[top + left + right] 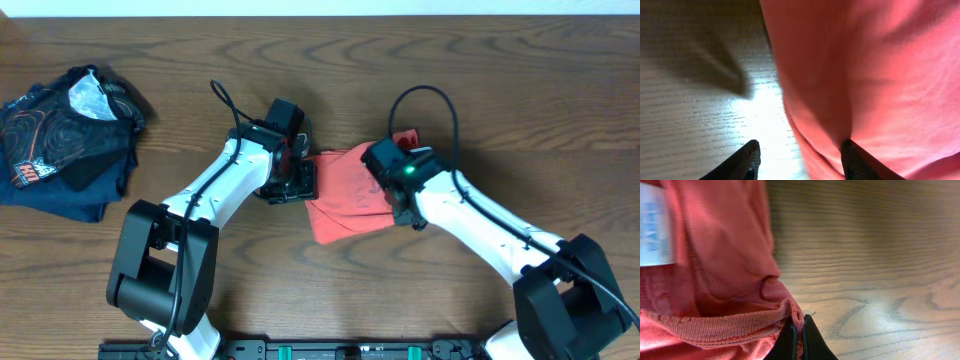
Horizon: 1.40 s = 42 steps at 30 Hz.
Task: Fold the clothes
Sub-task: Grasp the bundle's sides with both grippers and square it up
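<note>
- Overhead view: finds T-shirt [345,200] crumpled at middle of desk [450,70], between both arms.
- Pinches only its thin ribbed edge in shut right hand [799,332]; risks slipping out on any lift.
- Straddles cloth edge with left hand [801,160] half-wide, gripping nothing; risks dragging and bunching it.

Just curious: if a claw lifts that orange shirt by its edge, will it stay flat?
Probably flops: the orange shirt lies in soft folds and creases. Likely light: the right claw pinches only its ribbed hem.
</note>
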Available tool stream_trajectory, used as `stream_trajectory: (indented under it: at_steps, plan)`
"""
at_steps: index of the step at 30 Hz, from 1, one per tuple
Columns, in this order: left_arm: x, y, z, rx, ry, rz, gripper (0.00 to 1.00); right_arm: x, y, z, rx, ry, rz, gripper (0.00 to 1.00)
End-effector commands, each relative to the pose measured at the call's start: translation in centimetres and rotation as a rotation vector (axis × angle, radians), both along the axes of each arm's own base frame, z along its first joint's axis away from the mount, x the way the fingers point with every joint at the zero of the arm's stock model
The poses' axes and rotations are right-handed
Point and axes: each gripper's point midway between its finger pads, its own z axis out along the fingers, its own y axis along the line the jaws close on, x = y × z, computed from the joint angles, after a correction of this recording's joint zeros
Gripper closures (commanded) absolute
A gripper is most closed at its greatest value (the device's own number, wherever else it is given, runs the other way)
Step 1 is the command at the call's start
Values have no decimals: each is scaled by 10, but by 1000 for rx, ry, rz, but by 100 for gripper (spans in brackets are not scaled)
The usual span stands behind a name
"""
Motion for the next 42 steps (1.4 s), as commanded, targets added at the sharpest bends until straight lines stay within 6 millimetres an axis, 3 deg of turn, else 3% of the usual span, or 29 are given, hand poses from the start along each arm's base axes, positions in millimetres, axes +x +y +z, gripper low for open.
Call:
stream_trajectory:
  at_steps: [1, 7, 12, 16, 21, 23, 28, 31, 36, 42]
  plan:
    - [-6, 4, -4, 20, 11, -19, 46, 4, -12, 6, -13, -38, -57, 99]
    - [-18, 7, -10, 32, 53, -23, 65, 28, -25, 11, -19, -132, -111, 93]
    - [-23, 3, -6, 33, 43, -76, 66, 69, -31, 15, 51, -287, -188, 89]
    - [-11, 8, 6, 48, -30, -73, 67, 81, -47, 14, 68, -318, -246, 83]
    - [29, 23, 35, 85, -233, -16, 64, 60, -60, 8, 88, -208, -285, 83]
    - [51, 23, 50, 58, -337, 11, 55, 48, -55, 9, 140, -154, -289, 81]
    - [93, 14, 66, 0, -506, 37, 51, 18, -17, 14, 350, 13, -164, 79]
    - [107, 6, 61, -19, -544, 36, 51, -6, 3, 11, 415, 127, -114, 79]
    - [104, -9, 34, -83, -475, 2, 51, -25, 18, 1, 398, 182, -56, 77]
    - [74, -18, -5, -78, -307, -42, 52, -25, 23, -23, 417, 144, -56, 74]
